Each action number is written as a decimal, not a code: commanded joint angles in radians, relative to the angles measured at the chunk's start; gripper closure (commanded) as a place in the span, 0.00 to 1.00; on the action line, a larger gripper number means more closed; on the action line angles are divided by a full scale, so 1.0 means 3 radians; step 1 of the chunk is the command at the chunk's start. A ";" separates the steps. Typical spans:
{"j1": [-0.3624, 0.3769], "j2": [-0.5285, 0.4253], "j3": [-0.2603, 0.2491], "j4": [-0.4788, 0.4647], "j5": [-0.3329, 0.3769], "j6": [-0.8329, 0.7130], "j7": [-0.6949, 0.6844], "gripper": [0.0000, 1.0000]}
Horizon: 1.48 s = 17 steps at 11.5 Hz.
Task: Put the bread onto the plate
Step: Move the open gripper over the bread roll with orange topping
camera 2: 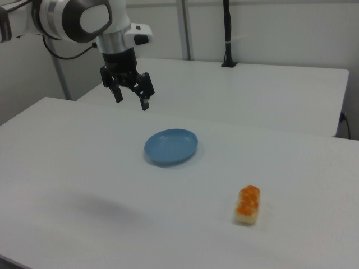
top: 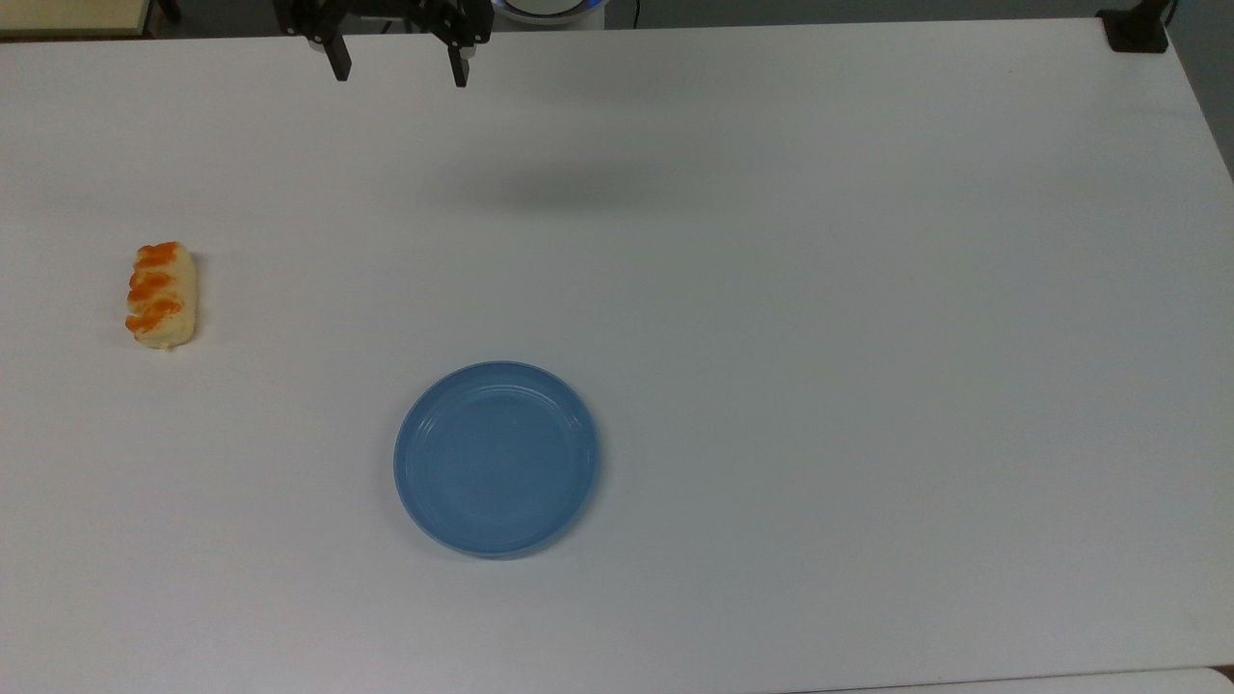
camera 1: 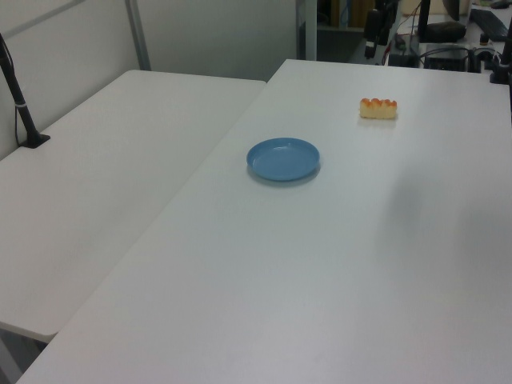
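One bread (top: 161, 294) and one blue plate (top: 496, 459) sit well apart on a white table (top: 771, 289) — the bread lies toward the top view's left, the plate nearer the middle. One gripper (top: 398, 72) hangs above the table's far edge, its two fingers apart and holding nothing — its upper body is cut off at the top view's upper edge.

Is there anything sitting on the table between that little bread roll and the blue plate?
No. In the top view, bare white table separates the bread from the plate.
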State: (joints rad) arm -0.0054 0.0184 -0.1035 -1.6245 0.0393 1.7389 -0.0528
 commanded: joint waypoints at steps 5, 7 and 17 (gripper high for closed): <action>-0.0018 -0.0056 0.0023 -0.0041 -0.0023 -0.0044 -0.0059 0.00; -0.0018 -0.0051 0.0023 -0.0041 -0.0023 -0.0044 -0.0059 0.00; -0.0523 -0.0026 0.0018 -0.0015 -0.0150 -0.0034 -0.1053 0.00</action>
State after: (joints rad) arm -0.0846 0.0184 -0.1044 -1.6251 0.0318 1.7389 -0.1790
